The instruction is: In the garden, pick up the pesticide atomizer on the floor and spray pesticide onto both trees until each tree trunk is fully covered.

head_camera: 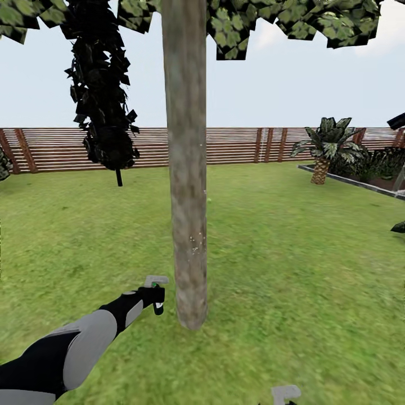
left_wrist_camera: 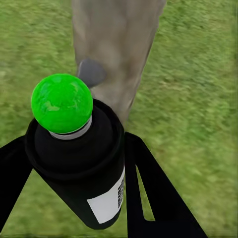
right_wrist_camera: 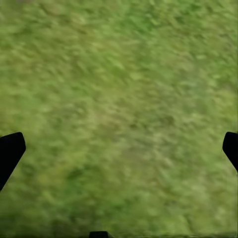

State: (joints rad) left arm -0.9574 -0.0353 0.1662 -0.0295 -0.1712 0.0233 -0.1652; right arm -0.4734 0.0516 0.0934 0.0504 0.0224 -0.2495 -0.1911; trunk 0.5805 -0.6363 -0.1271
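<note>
The head camera looks forward over lawn [head_camera: 292, 264] past the near tree trunk [head_camera: 185, 169]; the left wrist camera shares that trunk [left_wrist_camera: 116, 44] close up; the right wrist camera faces grass [right_wrist_camera: 119, 109].

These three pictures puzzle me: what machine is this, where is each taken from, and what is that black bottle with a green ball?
It is a simulated two-armed robot in a garden. The big picture comes from its head: its left arm reaches toward a tree trunk standing in the lawn. The other two come from cameras at each wrist. The left tool is shut on the atomizer, a black spray bottle with a green top, pointed at the trunk. The right tool is open, holding nothing, above grass.
</note>
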